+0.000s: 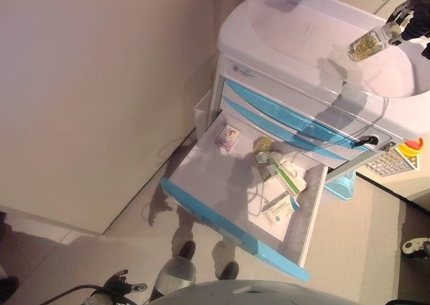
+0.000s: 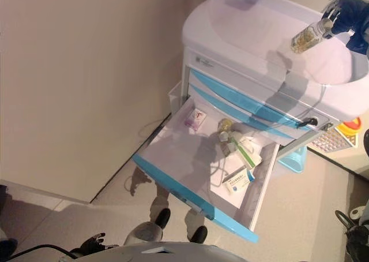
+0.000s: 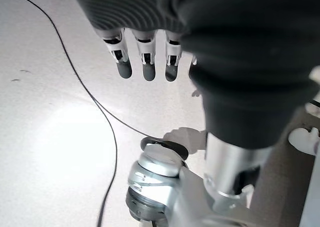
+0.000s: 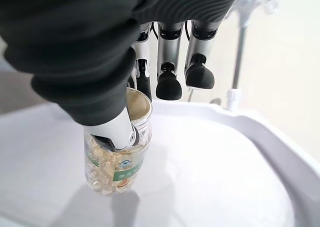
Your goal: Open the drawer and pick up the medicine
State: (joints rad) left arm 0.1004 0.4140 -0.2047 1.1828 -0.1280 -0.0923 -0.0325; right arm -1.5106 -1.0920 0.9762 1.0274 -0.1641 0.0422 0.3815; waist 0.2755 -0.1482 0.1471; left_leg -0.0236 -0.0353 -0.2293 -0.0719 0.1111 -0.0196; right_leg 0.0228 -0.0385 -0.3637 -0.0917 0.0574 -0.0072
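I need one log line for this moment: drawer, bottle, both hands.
drawer: open, boxes inside | bottle: held above cart top | right robot hand: shut on bottle | left robot hand: open, idle near floor

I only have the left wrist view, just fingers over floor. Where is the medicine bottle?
Observer: The right hand is curled round the bottle, holding it over the white cart top.
Operator: Is the drawer open?
Observer: Yes, the drawer is pulled out, with boxes and a small bottle inside.
Operator: What is in the held bottle?
Observer: Yellowish capsules, and it has a green label.
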